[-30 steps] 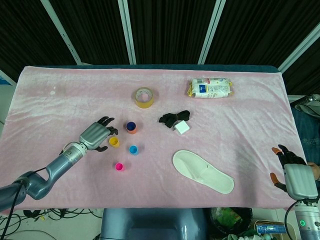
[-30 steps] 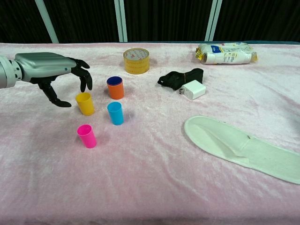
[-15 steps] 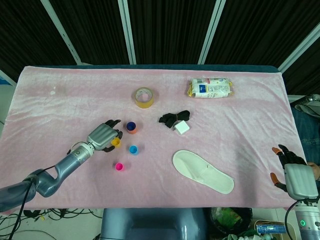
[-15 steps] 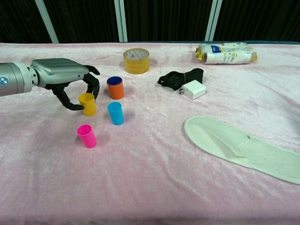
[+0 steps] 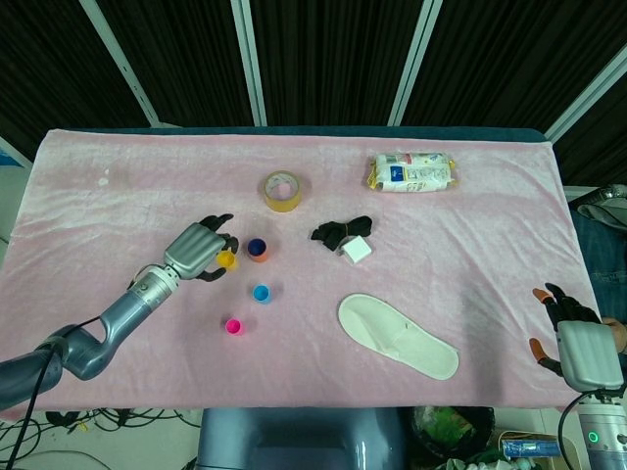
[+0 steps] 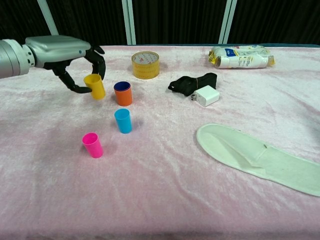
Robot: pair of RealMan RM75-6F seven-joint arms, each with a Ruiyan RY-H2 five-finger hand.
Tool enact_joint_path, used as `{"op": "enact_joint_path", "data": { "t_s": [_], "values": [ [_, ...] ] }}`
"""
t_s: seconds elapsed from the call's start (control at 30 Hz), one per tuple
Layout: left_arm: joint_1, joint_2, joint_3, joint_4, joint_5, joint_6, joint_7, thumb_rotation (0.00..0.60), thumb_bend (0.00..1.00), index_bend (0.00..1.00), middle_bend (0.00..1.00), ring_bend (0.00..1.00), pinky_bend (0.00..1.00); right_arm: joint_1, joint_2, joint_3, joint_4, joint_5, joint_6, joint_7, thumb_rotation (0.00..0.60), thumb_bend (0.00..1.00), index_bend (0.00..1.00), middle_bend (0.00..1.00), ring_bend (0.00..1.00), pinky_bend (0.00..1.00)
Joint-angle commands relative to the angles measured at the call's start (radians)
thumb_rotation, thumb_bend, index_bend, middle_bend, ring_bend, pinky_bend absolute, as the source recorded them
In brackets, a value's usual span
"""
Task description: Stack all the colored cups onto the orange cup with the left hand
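Pink fuzzy cloth (image 6: pixel 160 200) over the bench, dark slatted wall behind. Left robot hand (image 6: pixel 70 52) pinches the yellow cup (image 6: pixel 95 85) between thumb and fingers, lifted off the cloth and tilted a bit, just left of the orange cup (image 6: pixel 123 93), which looks like it has a blue liner inside. Blue cup (image 6: pixel 123 120) and pink cup (image 6: pixel 93 145) wait nearer the front.

Risk as I see it: that tilt could catch the orange rim and tip it over, or the light pinch lets go early. Right robot hand (image 5: pixel 576 338) idles off the bench edge, fingers apart, holding nothing.
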Motion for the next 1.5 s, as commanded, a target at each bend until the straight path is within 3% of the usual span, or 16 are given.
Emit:
{"op": "enact_joint_path", "data": {
  "t_s": [0.03, 0.47, 0.93, 1.3, 1.5],
  "values": [
    [-0.021, 0.004, -0.036, -0.005, -0.009, 0.017, -0.017, 0.6, 0.39, 0.45, 0.5, 0.06, 0.18, 0.0, 0.0, 0.0, 0.0, 0.001, -0.002, 0.0, 0.6, 0.24, 0.2, 0.1, 0.19, 0.28],
    [-0.095, -0.077, -0.084, 0.084, -0.055, -0.042, 0.012, 0.6, 0.39, 0.45, 0.5, 0.06, 0.18, 0.002, 0.0, 0.002, 0.002, 0.004, -0.003, 0.002, 0.6, 0.24, 0.2, 0.1, 0.19, 0.28],
    [-0.107, -0.133, -0.051, 0.172, -0.069, -0.098, -0.017, 0.6, 0.38, 0.44, 0.49, 0.06, 0.18, 0.001, -0.001, 0.002, 0.003, 0.003, -0.002, -0.001, 0.6, 0.24, 0.2, 0.1, 0.19, 0.28],
    [-0.118, -0.15, -0.03, 0.195, -0.059, -0.124, -0.024, 0.6, 0.19, 0.19, 0.26, 0.0, 0.14, 0.001, -0.001, 0.003, 0.002, 0.008, -0.003, -0.002, 0.6, 0.24, 0.2, 0.1, 0.19, 0.28],
    [-0.103, -0.096, -0.032, 0.115, -0.056, -0.093, -0.015, 0.6, 0.18, 0.21, 0.28, 0.0, 0.13, 0.001, -0.001, 0.002, 0.001, 0.008, -0.004, -0.003, 0.6, 0.24, 0.2, 0.1, 0.19, 0.28]
  ]
}}
